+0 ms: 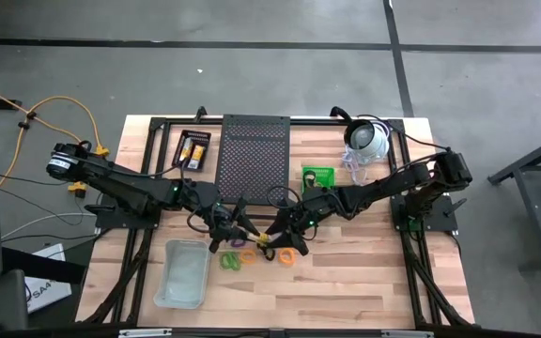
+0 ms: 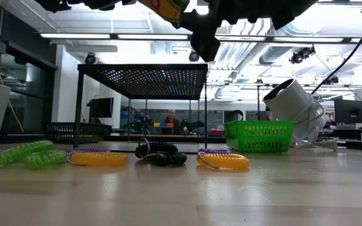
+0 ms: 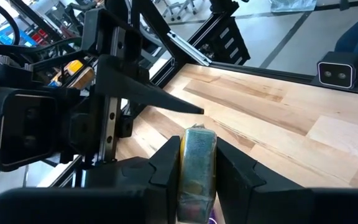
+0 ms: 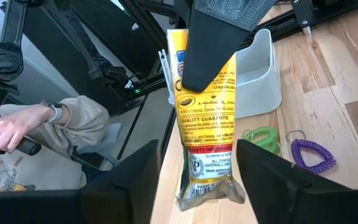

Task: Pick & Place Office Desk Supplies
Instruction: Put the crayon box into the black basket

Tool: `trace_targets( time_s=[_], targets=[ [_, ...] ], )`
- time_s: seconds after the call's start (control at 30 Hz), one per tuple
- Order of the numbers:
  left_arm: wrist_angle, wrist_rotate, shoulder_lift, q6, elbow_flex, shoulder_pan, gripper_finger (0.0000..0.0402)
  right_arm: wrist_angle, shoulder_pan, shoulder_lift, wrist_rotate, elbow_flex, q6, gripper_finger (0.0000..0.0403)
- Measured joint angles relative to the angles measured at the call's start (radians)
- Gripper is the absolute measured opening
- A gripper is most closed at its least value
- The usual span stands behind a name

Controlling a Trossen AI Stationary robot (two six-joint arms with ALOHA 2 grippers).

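A yellow-and-white packet (image 4: 207, 124) in clear wrap hangs in the air over the table's middle, between my two grippers. My left gripper (image 3: 194, 168) is shut on it. My right gripper (image 4: 201, 186) is open, with a finger on either side of the packet's free end (image 4: 209, 190). In the high view the two grippers (image 1: 242, 230) (image 1: 275, 235) meet tip to tip above the coil loops. Green (image 2: 24, 154), orange (image 2: 99, 158) (image 2: 222, 161), black (image 2: 162, 154) and purple (image 4: 312, 155) loops lie flat on the table. My left gripper pinches one end of the packet (image 3: 196, 146) between its two fingers, one flat on each face. Its fingers (image 4: 213, 43) come nearly level from the table's left and lie along the packet. The packet sticks out toward the right gripper, clear of the table.
A black mesh stand (image 1: 252, 155) sits at the far middle, with a black tray of packets (image 1: 193, 150) to its left. A green basket (image 1: 317, 176) and a white dome device (image 1: 369, 139) are far right. A clear bin (image 1: 184, 272) is near left. A person's hand (image 4: 5, 130) shows beyond the table.
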Motion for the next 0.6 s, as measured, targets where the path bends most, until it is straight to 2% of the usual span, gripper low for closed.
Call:
trace_targets(
  time_s=[0.23,0.33,0.6],
  targets=[
    [-0.001,-0.017,-0.009,-0.020,0.000,-0.002,0.0073,-0.044,0.008,0.000,-0.022,0.000,0.024,0.0228],
    [-0.016,-0.078,-0.033,-0.035,0.000,-0.002,0.0073,-0.061,0.023,-0.002,-0.003,0.000,0.026,0.0228],
    [-0.091,-0.265,-0.143,-0.034,0.000,-0.001,0.0073,-0.072,0.119,-0.001,0.127,-0.001,0.030,0.0229]
  ],
)
